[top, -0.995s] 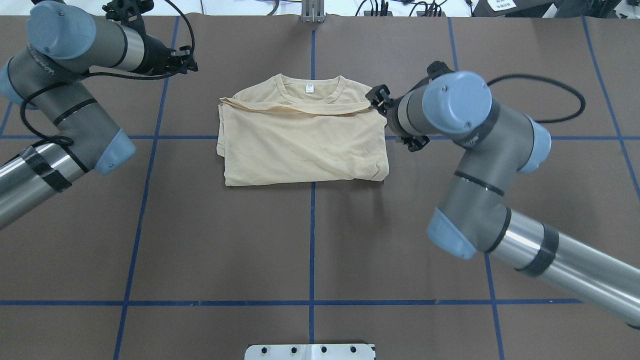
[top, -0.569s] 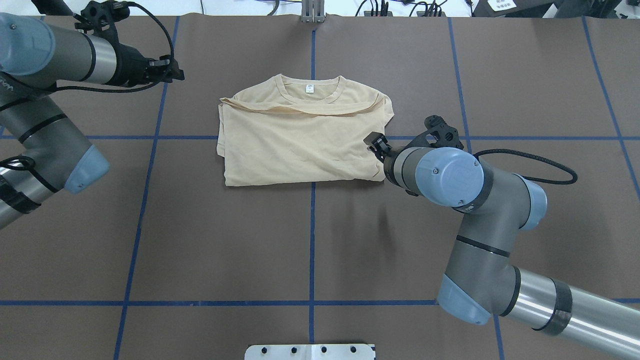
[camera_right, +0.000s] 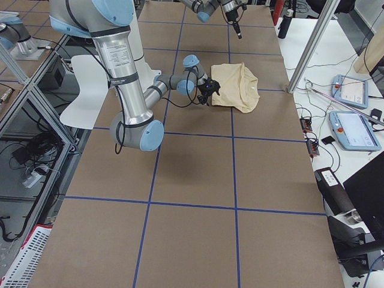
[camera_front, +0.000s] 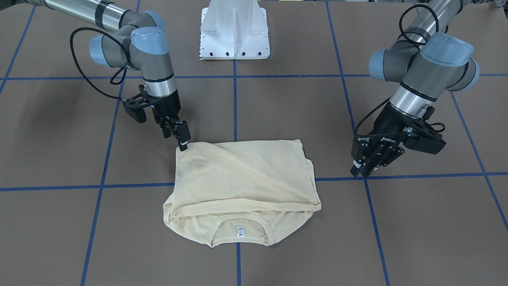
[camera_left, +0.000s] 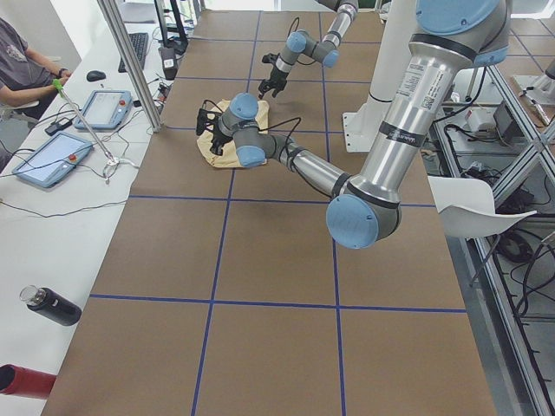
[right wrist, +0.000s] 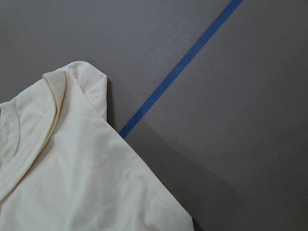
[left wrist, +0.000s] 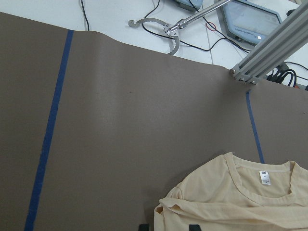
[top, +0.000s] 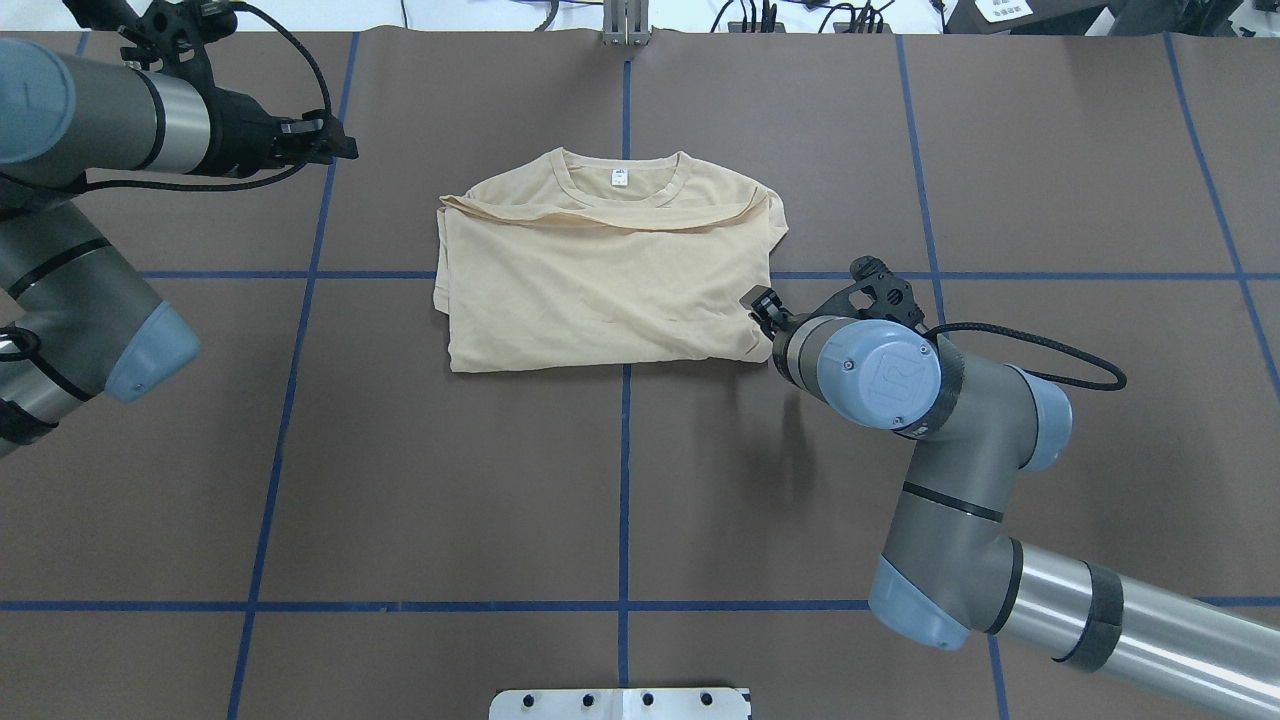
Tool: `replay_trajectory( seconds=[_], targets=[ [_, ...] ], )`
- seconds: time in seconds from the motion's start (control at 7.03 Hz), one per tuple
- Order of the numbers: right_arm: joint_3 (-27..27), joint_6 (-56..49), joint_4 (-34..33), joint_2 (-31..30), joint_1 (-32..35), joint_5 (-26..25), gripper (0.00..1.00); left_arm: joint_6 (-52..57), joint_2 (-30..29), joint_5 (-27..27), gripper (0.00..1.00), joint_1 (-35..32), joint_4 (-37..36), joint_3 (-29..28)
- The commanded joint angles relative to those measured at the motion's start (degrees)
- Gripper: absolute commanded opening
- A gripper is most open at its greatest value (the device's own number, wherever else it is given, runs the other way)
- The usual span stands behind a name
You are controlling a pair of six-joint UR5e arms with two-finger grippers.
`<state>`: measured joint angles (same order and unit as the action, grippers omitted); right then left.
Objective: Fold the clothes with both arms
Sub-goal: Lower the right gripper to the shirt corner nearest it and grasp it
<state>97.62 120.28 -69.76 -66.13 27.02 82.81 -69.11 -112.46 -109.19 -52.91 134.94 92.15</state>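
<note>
The cream-yellow T-shirt [top: 600, 290] lies folded into a rectangle at the table's middle, collar and white neck label [top: 620, 178] on the far side, print hidden. My right gripper [camera_front: 183, 141] points down at the shirt's near right corner [top: 755, 345], its fingers wide apart and the lower fingertip at the fabric edge; nothing shows between them. The right wrist view holds only the shirt's right side and bare mat. My left gripper [camera_front: 363, 171] hangs open and empty well to the shirt's left, clear of it [top: 345, 148]. Its wrist view looks across the mat to the collar [left wrist: 250, 175].
The white pedestal base [camera_front: 235, 29] stands at the robot's side of the brown mat, which is crossed by blue tape lines [top: 625, 480]. An aluminium post [left wrist: 269, 48], tablets [camera_right: 354, 129] and cables lie beyond the far edge. A seated person [camera_left: 22, 61] is at the side bench.
My right arm swung from the shirt's far right shoulder down to its near right corner. My left arm drew back leftward, away from the shirt. The shirt lies as before.
</note>
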Motion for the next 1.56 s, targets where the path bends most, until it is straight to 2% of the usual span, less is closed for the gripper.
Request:
replay_trajectory(
  seconds=[0.0,0.14,0.28,0.43,0.71,0.85,1.14,1.28,1.42],
  targets=[
    [-4.86,0.04,6.79,0.30,0.23,-0.46,0.92,0.03,0.48,0.47,0.39,0.09,-0.03,0.13],
    [-5.07,0.65,7.87,0.91,0.14,-0.37,0.89,0.03,0.57,0.47,0.39,0.09,-0.03,0.05],
    [-4.72,0.75,7.89,1.26,0.23,-0.37,0.67,0.03,0.57,0.47,0.39,0.09,-0.03,0.05],
    [-4.46,0.66,7.89,1.27,0.23,-0.28,0.03,0.03,0.57,0.47,0.39,0.09,-0.03,-0.13],
    [-4.02,0.05,7.97,0.39,0.05,-0.37,0.00,0.03,0.57,0.38,0.39,0.26,-0.03,-0.13],
    [-1.66,-0.57,7.89,-0.31,0.31,0.41,0.00,0.03,0.57,0.47,0.39,0.26,-0.03,-0.39],
    [6.66,-1.62,7.10,-5.82,-1.52,0.60,0.00,0.03,0.57,0.30,0.39,0.35,-0.03,-0.66],
    [13.93,-1.54,6.22,-10.90,-5.18,0.25,0.00,0.03,0.31,-0.40,0.39,0.35,-0.20,-0.31],
    [21.92,-1.02,0.65,-14.43,-9.83,0.33,0.00,0.03,-0.13,-0.58,0.38,0.35,-0.64,-0.13]
  ],
)
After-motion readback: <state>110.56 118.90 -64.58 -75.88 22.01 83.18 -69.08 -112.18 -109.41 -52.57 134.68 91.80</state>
